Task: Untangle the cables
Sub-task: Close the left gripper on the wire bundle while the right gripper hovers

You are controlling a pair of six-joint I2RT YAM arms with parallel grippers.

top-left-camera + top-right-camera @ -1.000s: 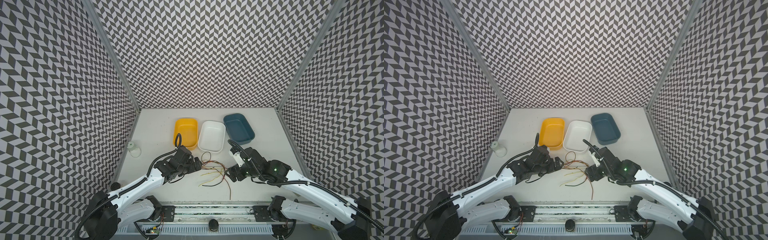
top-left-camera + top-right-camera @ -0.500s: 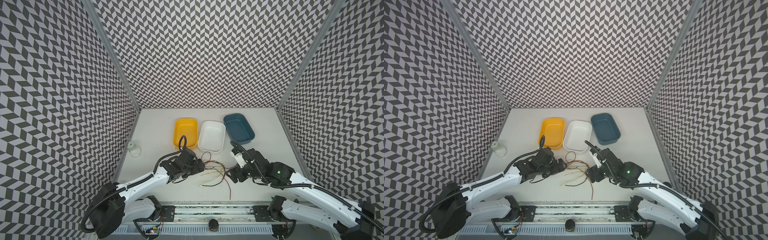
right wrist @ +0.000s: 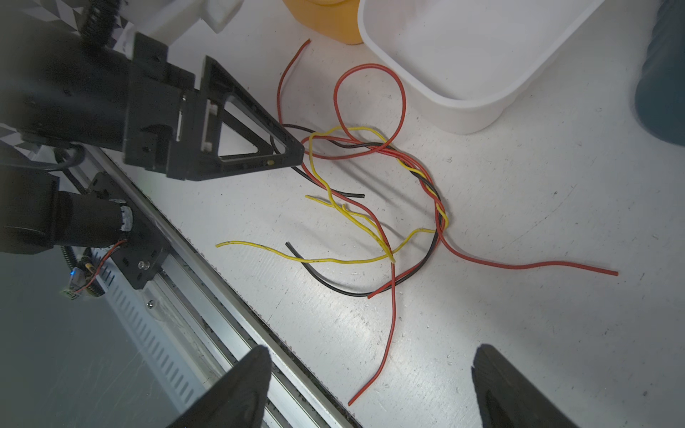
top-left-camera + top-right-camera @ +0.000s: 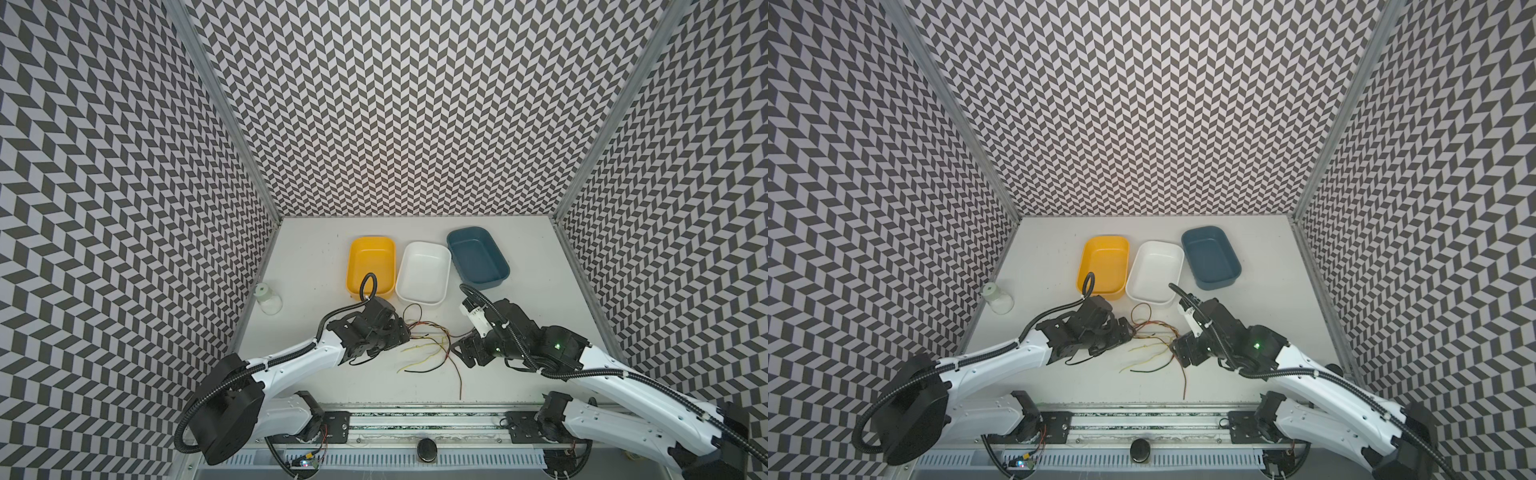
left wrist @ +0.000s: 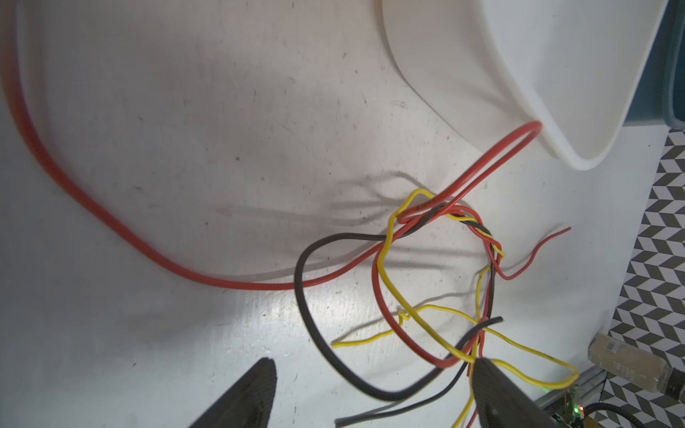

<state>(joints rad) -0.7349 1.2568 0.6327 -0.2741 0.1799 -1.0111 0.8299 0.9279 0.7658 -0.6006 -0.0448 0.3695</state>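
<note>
Zigzag walls (image 4: 415, 104) box in a pale desk (image 4: 307, 257) with three trays (image 4: 424, 272) at the back. The left gripper (image 5: 374, 365) and right gripper (image 3: 372, 350) both stand spread, flanking the tangled cables (image 3: 432, 189) lying on the desk just before the trays.

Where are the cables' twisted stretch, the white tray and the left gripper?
cables (image 3: 432, 191): right wrist view, twisted stretch.
white tray (image 4: 424, 272): a top view, bare floor.
left gripper (image 5: 374, 365): left wrist view, midway between fingertips.
</note>
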